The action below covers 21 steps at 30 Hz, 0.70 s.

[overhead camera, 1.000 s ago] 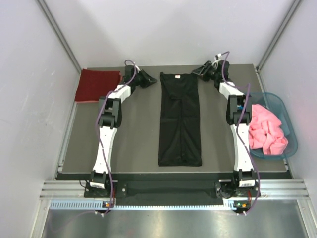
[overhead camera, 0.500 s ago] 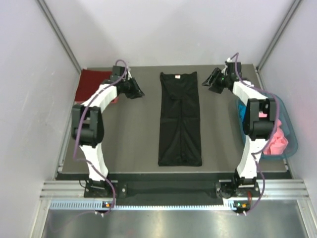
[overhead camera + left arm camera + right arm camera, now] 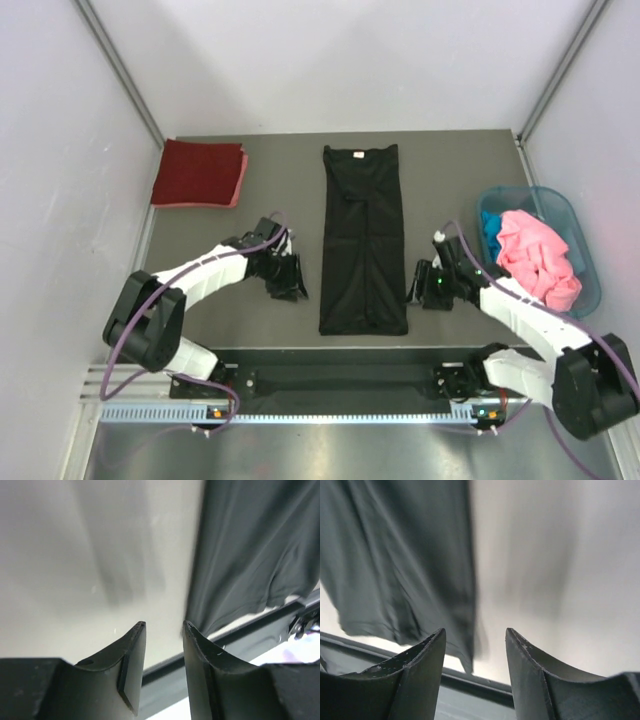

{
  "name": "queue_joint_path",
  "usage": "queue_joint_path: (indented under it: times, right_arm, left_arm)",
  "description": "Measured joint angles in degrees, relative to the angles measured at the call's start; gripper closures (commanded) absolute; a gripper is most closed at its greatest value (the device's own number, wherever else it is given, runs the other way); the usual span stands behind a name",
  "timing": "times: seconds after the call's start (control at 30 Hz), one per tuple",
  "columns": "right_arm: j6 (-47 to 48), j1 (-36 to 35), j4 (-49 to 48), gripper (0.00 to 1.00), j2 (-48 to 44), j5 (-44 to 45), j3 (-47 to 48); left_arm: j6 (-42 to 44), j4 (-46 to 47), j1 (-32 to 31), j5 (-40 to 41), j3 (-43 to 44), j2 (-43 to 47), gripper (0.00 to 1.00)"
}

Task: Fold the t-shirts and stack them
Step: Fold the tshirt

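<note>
The black t-shirt (image 3: 364,240) lies flat in the middle of the table as a long narrow strip running from far to near. My left gripper (image 3: 291,288) is open and empty, low over the table just left of the shirt's near left corner. In the left wrist view (image 3: 162,626) the black cloth (image 3: 250,555) is to the right of the jaws. My right gripper (image 3: 416,290) is open and empty just right of the near right corner. In the right wrist view (image 3: 475,634) the cloth (image 3: 405,555) is to the left.
A folded dark red t-shirt (image 3: 197,172) lies at the far left corner with a pink edge (image 3: 239,186) beneath it. A teal basket (image 3: 583,240) at the right holds a pink t-shirt (image 3: 535,258) and blue cloth (image 3: 490,222). The table's front edge (image 3: 360,350) is close.
Both arms have pulled back from the far end of the table to the near end, either side of the black shirt's near edge. Both grippers stay open and empty.
</note>
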<state>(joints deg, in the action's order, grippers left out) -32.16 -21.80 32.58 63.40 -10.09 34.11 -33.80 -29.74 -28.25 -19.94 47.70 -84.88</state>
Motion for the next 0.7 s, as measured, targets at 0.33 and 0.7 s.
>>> queue_joint_path:
  times: [0.33,0.7]
  right_arm:
    - [-5.2,-4.3,-1.9,0.52,-5.9,-2.2,-9.9]
    - [-8.7,-5.4,-6.6,0.62,-12.5,-6.1,-15.8]
  left_arm:
    - [-8.1,7.2,-5.3,-2.2,-10.8,7.3,0.57]
    - [-14.8,14.0,-5.8,-4.2,-19.3,11.3,0.56]
